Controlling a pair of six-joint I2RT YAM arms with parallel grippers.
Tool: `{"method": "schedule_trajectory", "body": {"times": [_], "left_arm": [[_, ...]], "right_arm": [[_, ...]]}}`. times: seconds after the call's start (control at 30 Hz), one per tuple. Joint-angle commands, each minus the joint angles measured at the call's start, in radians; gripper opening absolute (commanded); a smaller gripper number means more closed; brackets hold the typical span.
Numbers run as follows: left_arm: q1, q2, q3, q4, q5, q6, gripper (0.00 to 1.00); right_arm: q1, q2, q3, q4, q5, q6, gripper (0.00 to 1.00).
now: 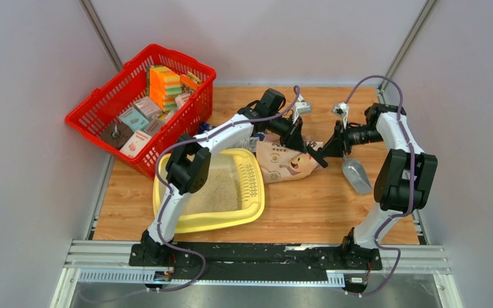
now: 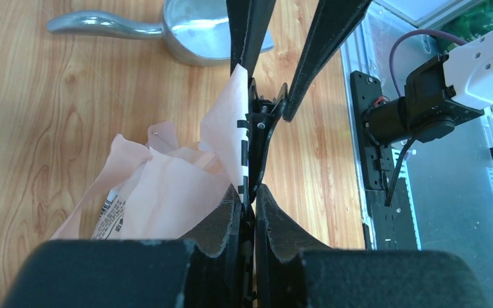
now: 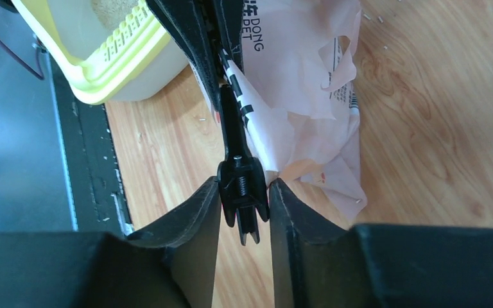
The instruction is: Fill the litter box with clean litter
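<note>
While the left end effector is pinched shut on the top edge of the tan paper bag, the right end effector squeezes a black clip there. The litter box, holding pale litter, sits on the table just left of the bag.

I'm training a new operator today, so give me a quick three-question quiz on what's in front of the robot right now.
1. True or false: the litter box already holds some litter.
2. Where is the metal scoop? A in the litter box; B on the table beside the tan bag; C on top of the bag.
3. What is the left hand pinching?
Key: 1 true; 2 B; 3 the tan bag's paper edge.
</note>
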Motion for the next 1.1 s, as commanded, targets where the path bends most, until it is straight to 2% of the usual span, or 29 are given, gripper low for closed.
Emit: {"method": "schedule_trajectory", "body": {"times": [0.0,0.03,0.13,0.23,0.43,0.7,0.8,0.9,0.93,1.0,1.07], "left_arm": [[-0.013,-0.033,0.004,0.088,0.056,-0.033,0.00],[-0.011,-0.031,0.006,0.088,0.052,-0.034,0.00],[-0.011,-0.031,0.006,0.086,0.041,-0.036,0.11],[-0.008,-0.031,0.007,0.085,0.036,-0.034,0.25],[-0.002,-0.036,0.007,0.083,0.045,-0.037,0.42],[0.007,-0.030,0.003,0.088,0.047,-0.039,0.45],[0.012,-0.022,-0.002,0.117,0.041,-0.051,0.40],[0.016,-0.013,0.000,0.141,0.039,-0.067,0.22],[0.019,-0.011,0.000,0.141,0.039,-0.065,0.09],[0.027,-0.013,0.006,0.135,0.039,-0.061,0.01],[0.036,-0.017,0.027,0.097,0.042,-0.038,0.00]], "right_arm": [[0.006,-0.022,-0.001,-0.151,0.030,0.053,0.24],[0.006,-0.018,0.001,-0.153,0.033,0.057,0.12],[0.004,-0.028,0.012,-0.171,0.041,0.050,0.01],[-0.003,-0.038,0.024,-0.206,0.052,0.024,0.00],[-0.049,-0.052,0.053,-0.317,0.107,-0.059,0.00],[-0.111,-0.159,0.042,-0.318,0.165,-0.069,0.00],[-0.105,-0.195,0.035,-0.318,0.124,-0.063,0.00],[-0.102,-0.172,0.018,-0.320,0.090,-0.006,0.00],[-0.103,-0.167,0.010,-0.318,0.089,-0.001,0.00],[-0.105,-0.160,-0.016,-0.318,0.099,-0.009,0.00],[-0.106,-0.152,-0.027,-0.318,0.113,-0.010,0.00]]}}
